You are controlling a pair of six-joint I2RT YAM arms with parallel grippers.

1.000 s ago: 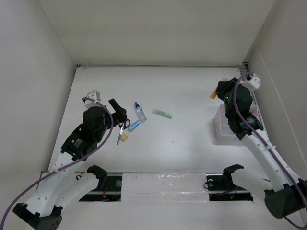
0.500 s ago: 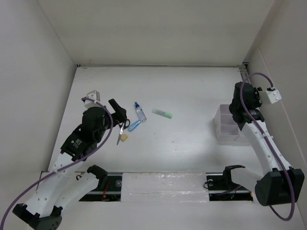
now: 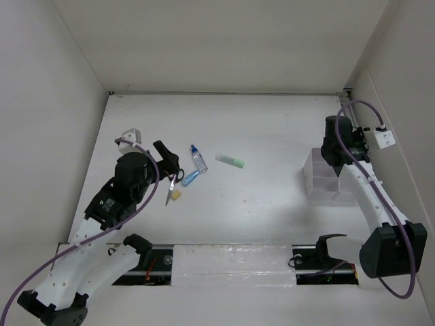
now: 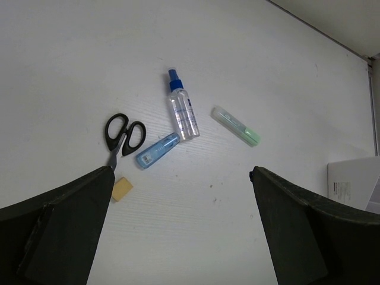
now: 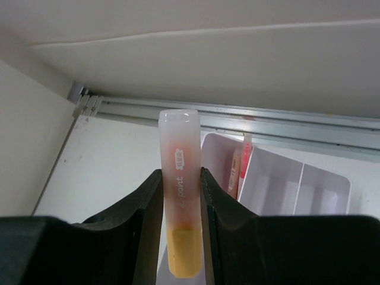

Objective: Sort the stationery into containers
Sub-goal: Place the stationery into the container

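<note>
My right gripper is shut on an orange marker, which stands upright between the fingers, its clear cap end pointing away. Just beyond and to the right lie the containers, a translucent white divided organiser with thin orange-red pens in one compartment. My left gripper hangs open above the table with nothing between its fingers. Ahead of it lie black-handled scissors, a yellow eraser, a blue marker, a blue-capped spray bottle and a green marker.
White walls close in the table on three sides. A metal rail runs along the wall behind the organiser. The right arm reaches along the right wall. A taped strip lies between the two arm bases.
The right wrist has swung and turned at the organiser, carrying the orange marker, which no longer shows in the top view. The left arm has stayed still.
</note>
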